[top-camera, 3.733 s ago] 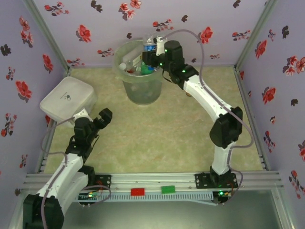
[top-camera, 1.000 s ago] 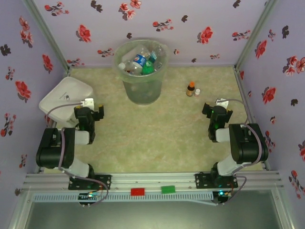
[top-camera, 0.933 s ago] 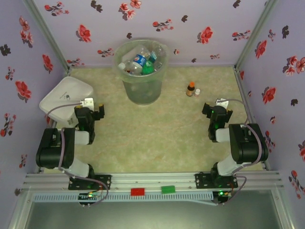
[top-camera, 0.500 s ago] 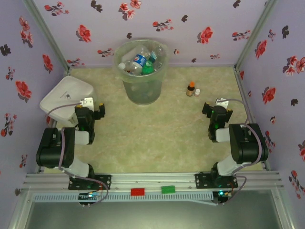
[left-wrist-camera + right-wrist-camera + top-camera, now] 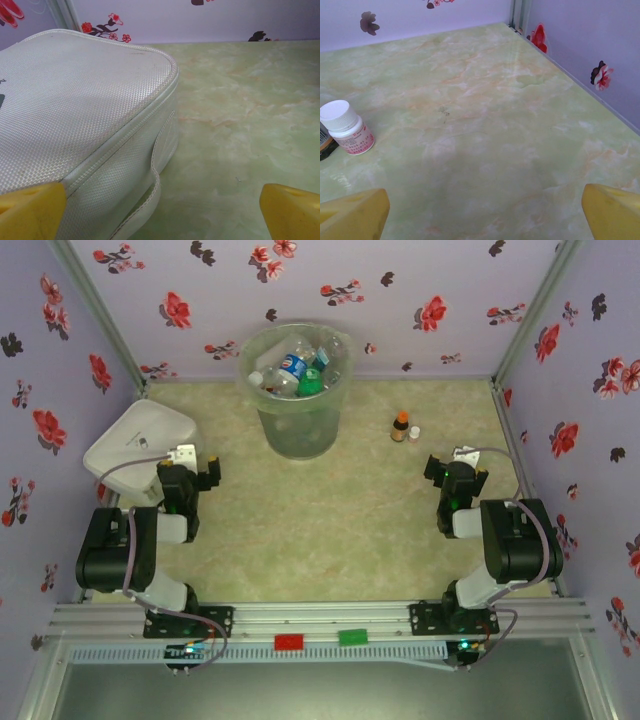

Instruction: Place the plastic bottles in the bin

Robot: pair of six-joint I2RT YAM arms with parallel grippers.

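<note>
Inside one bin [image 5: 296,436], several plastic bottles [image 5: 290,367]

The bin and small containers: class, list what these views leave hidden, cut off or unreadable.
Top view: the count of plastic bottles in the bin; they overlap, lower ones blur behind its wall.
Right wrist view: the brown vial, cut by the left edge; the white-capped bottle, label print too small.
Left wrist view: the white container, cut by the left edge.
</note>
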